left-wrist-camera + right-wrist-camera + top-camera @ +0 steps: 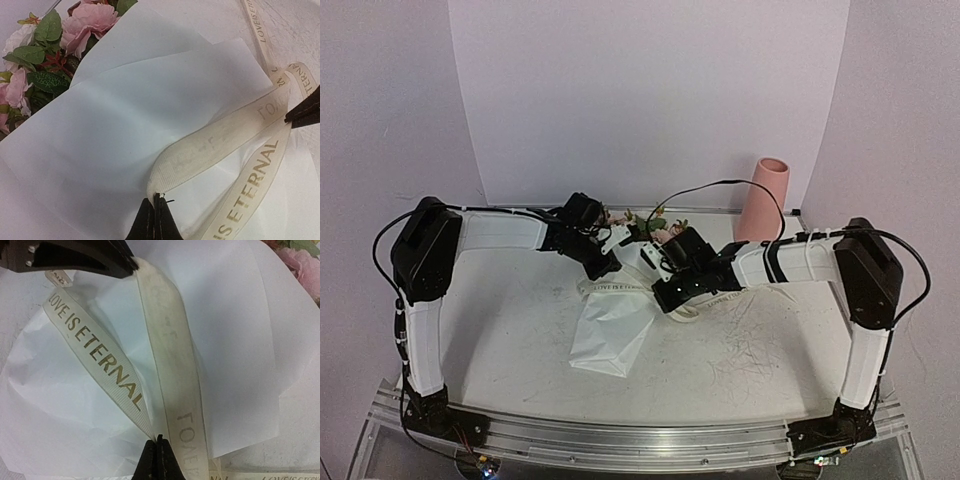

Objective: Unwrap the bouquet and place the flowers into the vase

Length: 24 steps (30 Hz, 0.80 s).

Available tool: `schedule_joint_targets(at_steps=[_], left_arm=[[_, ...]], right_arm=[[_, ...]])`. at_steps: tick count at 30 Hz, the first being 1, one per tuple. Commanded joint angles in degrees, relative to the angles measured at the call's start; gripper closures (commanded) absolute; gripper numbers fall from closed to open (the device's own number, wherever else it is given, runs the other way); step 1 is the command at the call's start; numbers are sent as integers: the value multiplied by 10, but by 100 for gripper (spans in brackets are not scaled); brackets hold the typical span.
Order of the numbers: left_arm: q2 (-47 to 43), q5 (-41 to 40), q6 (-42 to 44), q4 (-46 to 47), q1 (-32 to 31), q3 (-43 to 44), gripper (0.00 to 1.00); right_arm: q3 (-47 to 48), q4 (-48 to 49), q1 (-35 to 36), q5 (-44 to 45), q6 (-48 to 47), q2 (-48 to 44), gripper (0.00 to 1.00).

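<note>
The bouquet (pixel 612 330) lies on the table in crinkled white paper (pixel 125 125), its pink roses and green leaves (pixel 85 25) pointing toward the back wall. A cream ribbon (pixel 220 145) printed "LOVE IS ETERNAL" loops over the paper. My left gripper (pixel 155 199) is shut on one fold of the ribbon. My right gripper (pixel 159 439) is shut on another stretch of it (pixel 170 355), a short way from the left one. Both grippers hover over the bouquet's middle (pixel 638 275). The salmon-pink vase (pixel 763 200) stands upright at the back right, away from both grippers.
The back wall rises just behind the flowers (pixel 655 222) and the vase. A black cable (pixel 720 185) arcs above the right arm toward the vase. Bare tabletop (pixel 760 350) lies to the bouquet's right and left.
</note>
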Motion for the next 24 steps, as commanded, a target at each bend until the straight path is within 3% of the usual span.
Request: schedule_joint_targets(at_steps=[1, 7, 12, 18, 24], left_arm=[[-58, 11, -47, 3, 16, 4, 100], [-116, 16, -165, 32, 71, -67, 100], [-169, -42, -265, 83, 97, -162, 96], [-208, -52, -353, 147, 135, -270, 86], [-242, -104, -380, 161, 142, -314, 68]], right_arm=[[-37, -10, 2, 66, 31, -56, 100], [-91, -9, -2, 132, 76, -98, 100], [-142, -10, -27, 155, 131, -127, 100], [-203, -1, -77, 108, 190, -153, 100], [-231, 1, -93, 92, 202, -167, 99]])
